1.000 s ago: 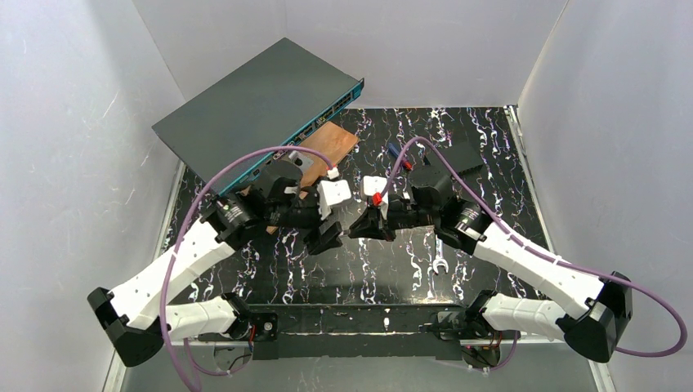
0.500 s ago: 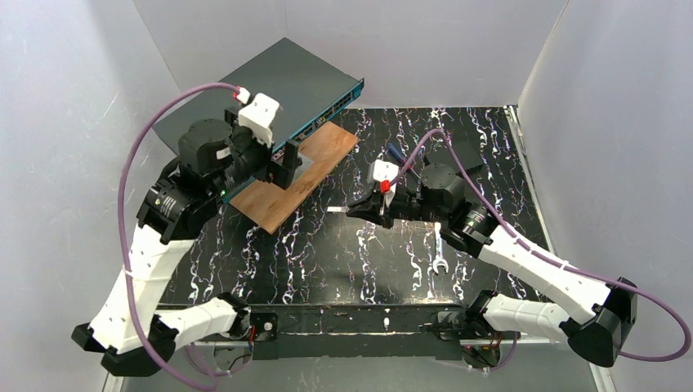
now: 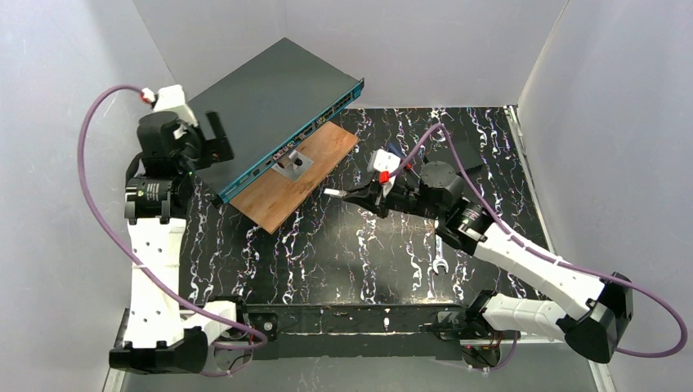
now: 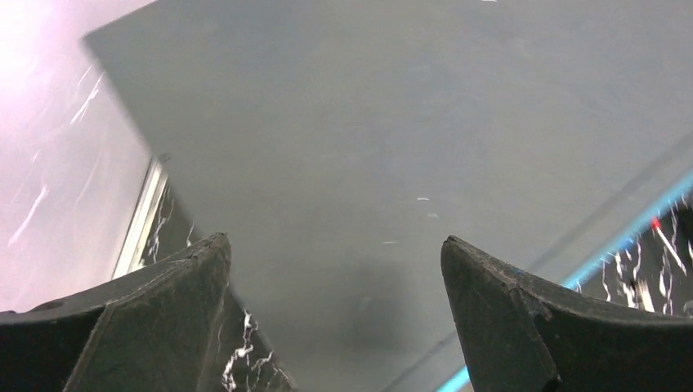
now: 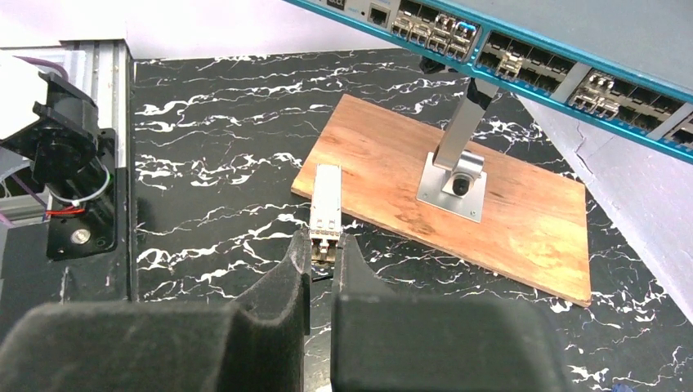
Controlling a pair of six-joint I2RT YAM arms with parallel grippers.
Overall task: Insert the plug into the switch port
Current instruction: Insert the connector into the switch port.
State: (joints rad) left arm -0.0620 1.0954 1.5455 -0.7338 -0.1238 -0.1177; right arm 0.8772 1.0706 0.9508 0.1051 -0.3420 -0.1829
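The switch (image 3: 261,102) is a large dark grey box, tilted, with a teal port edge (image 3: 298,140) facing the table. It rests on a metal stand (image 3: 292,163) on a wooden board (image 3: 286,188). My left gripper (image 3: 216,139) is open and empty over the switch's left corner. In the left wrist view (image 4: 331,245) the grey top (image 4: 368,122) fills the frame. My right gripper (image 3: 345,194) is shut on the plug (image 5: 327,196), a small silver module, high over the table just short of the board (image 5: 507,212). The ports (image 5: 523,61) show above.
A small flat black square box (image 3: 462,155) lies at the back right. A small wrench (image 3: 439,268) lies on the black marbled table near my right arm. White walls enclose the left, back and right sides.
My left arm swung from the table's middle up and back left to the switch's left corner. My right gripper rose a little and moved slightly back with the plug.
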